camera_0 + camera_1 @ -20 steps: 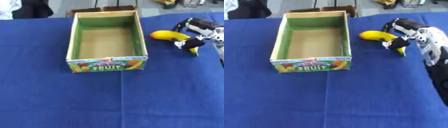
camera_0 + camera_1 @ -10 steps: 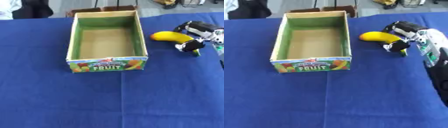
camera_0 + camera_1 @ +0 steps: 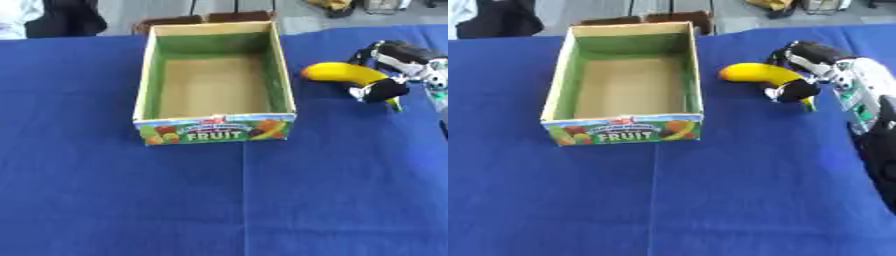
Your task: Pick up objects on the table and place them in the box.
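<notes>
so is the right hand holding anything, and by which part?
The right hand is curled round the banana at its right end, fingers wrapping over it. The banana appears to rest on the blue table.

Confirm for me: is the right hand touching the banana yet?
Touching. In the right eye view the right hand has its fingers curled over the banana from behind, and the thumb tip overlaps its near side with no gap showing.

I note the right hand (image 3: 802, 70) covers the banana (image 3: 754, 74) at its near end, and is in contact with it there. The forearm is cut by the picture's right edge. Small print above "FRUIT" on the box (image 3: 626, 131) is too blurred to read
</notes>
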`<action>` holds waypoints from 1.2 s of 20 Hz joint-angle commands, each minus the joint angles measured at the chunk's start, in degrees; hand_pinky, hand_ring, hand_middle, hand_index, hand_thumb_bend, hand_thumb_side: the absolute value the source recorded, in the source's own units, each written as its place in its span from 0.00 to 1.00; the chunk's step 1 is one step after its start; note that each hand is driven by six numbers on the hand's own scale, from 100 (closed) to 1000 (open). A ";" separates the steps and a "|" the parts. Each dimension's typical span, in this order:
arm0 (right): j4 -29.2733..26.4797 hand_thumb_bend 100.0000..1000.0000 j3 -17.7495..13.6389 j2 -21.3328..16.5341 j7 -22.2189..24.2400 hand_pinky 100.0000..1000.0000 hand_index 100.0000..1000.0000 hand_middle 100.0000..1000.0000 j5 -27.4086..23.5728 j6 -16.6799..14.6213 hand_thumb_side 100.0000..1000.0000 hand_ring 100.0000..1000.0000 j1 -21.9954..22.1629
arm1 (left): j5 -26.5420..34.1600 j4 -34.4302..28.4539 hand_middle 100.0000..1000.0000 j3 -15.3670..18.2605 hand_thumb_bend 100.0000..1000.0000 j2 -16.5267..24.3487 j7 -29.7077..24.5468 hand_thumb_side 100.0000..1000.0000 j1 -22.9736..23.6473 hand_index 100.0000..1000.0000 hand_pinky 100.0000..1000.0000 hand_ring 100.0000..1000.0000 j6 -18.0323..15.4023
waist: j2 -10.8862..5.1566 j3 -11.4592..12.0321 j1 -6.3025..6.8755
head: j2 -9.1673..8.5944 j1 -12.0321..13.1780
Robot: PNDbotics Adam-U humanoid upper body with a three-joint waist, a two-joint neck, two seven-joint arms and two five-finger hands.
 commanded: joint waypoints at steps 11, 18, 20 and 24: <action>-1.84 0.00 -0.61 -1.17 -2.19 0.61 0.73 0.45 -2.24 0.36 0.36 0.80 -1.47 | 0.12 -1.12 0.77 0.00 0.00 0.39 -0.05 0.89 -0.19 0.90 0.70 0.76 0.42 | -14.70 -0.15 -0.03 | -0.90 0.03; -3.07 0.00 -0.65 -1.14 -3.34 0.61 0.72 0.44 -3.45 0.67 0.36 0.79 -2.02 | 0.15 -1.12 0.77 0.02 0.00 0.48 -0.02 0.89 -0.17 0.90 0.70 0.76 0.52 | -14.96 -0.24 -0.21 | -0.82 0.02; -3.50 0.00 -0.63 -1.08 -3.51 0.60 0.71 0.43 -3.93 0.76 0.37 0.79 -2.30 | 0.16 -1.12 0.77 0.02 0.00 0.50 -0.03 0.89 -0.16 0.90 0.70 0.76 0.55 | -15.03 -0.27 -0.29 | -0.79 0.02; -4.23 0.00 -0.65 -0.95 -3.87 0.60 0.70 0.42 -4.69 1.09 0.37 0.79 -2.68 | 0.18 -1.12 0.77 0.00 0.00 0.53 -0.05 0.89 -0.12 0.90 0.70 0.76 0.64 | -15.09 -0.28 -0.40 | -0.77 0.02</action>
